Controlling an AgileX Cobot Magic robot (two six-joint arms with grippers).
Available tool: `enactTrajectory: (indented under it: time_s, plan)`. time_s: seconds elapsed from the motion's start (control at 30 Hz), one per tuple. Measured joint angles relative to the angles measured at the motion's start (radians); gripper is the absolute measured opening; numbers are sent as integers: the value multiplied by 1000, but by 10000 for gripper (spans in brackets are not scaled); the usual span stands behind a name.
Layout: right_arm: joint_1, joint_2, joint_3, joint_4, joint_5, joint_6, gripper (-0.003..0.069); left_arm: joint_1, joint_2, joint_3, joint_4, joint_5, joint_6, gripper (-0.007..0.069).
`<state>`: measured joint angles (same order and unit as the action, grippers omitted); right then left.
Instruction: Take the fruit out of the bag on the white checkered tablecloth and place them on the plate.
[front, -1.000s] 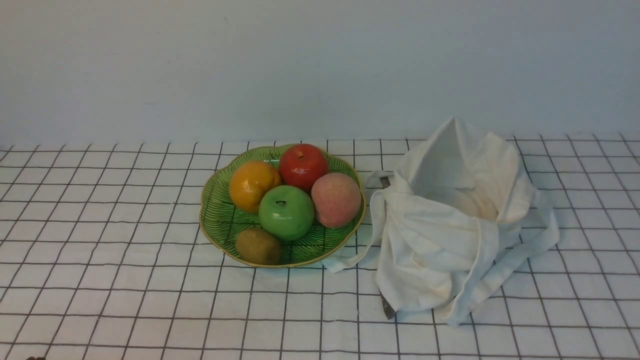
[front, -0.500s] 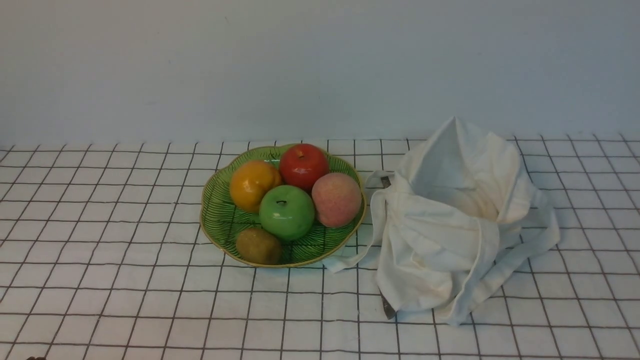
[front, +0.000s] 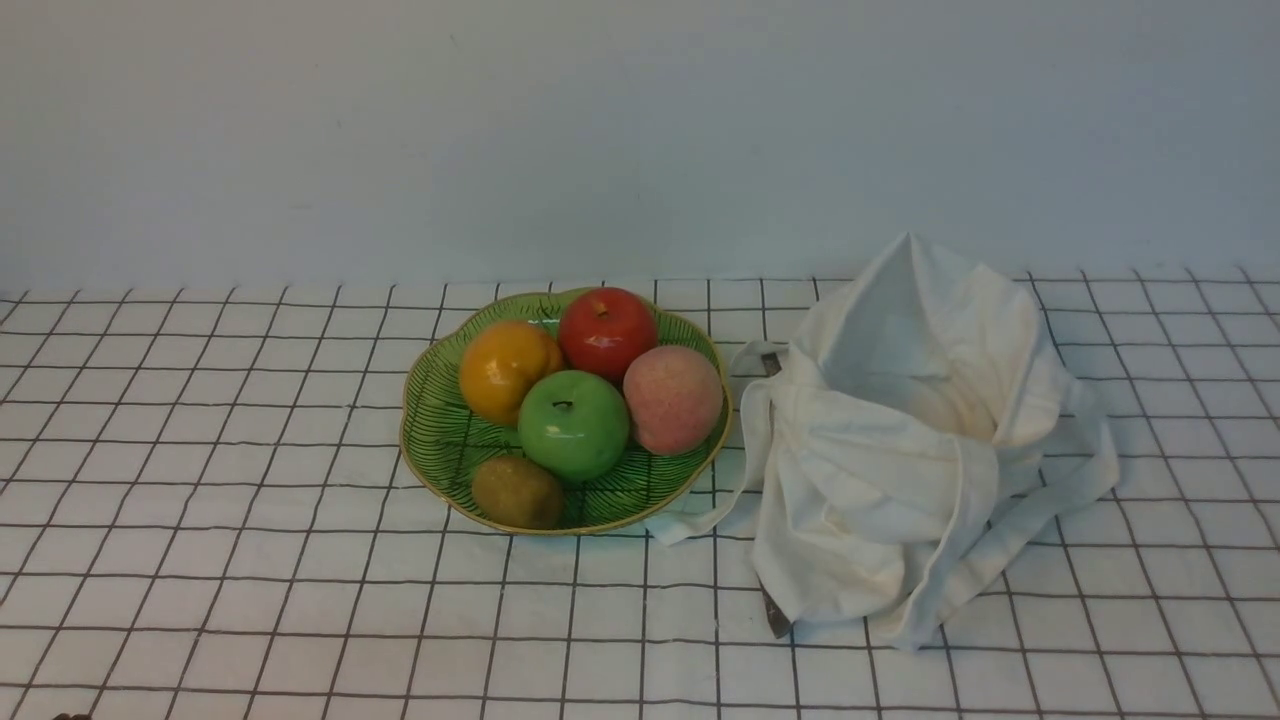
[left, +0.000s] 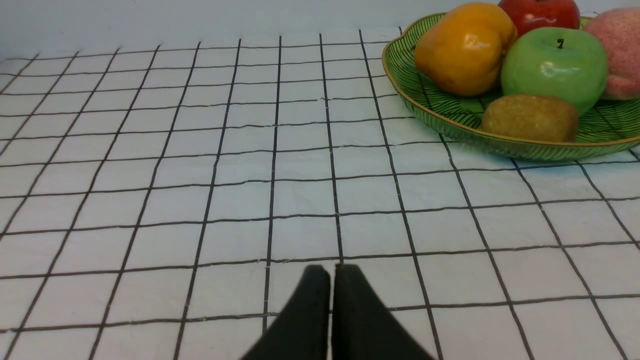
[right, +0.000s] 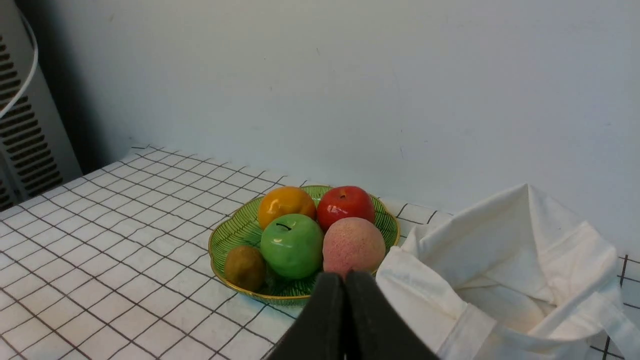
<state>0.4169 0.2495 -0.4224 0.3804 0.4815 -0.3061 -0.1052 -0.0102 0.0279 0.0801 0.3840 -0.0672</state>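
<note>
the left gripper (left: 332, 272) is being held low over the white checkered tablecloth (front: 200, 420), well to the left of the plate (front: 432, 432), with its two black fingers pressed together and nothing between them. on the plate, five pieces of fruit are being carried: an orange one (front: 507, 368) at the left, a small brown one (front: 516, 491) at the near edge, the green apple (front: 573, 424) in the middle, a red apple (front: 606, 332) at the back and a pink peach (front: 672, 398) at the right. the green apple is touching its neighbours and is sitting upright, stem up. just beside the plate, to the right, the bag (front: 900, 480) is lying slumped with its mouth open (no fruit is being shown inside it, though the deepest folds are hidden). the right gripper (right: 345, 282) is being held near the bag's edge, fingers shut and empty. the task is being judged as done, or very nearly so: only a check of the bag's hidden bottom is left.
</note>
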Motion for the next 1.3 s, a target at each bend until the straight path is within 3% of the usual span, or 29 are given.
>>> enactTrajectory:
  time_s: [0.4,0.67,0.97,1.3]
  plan:
    - [-8,-33,57,-76,-44,47,-14,0,0,0,0,0,0,-8]
    - [-202,-206,297,-348,-116,313,-14,0,0,0,0,0,0,-8]
    - [-391,-257,439,-407,-121,348,-15,0,0,0,0,0,0,-8]
    - [-410,-257,449,-409,-130,350,-15,0,0,0,0,0,0,-8]
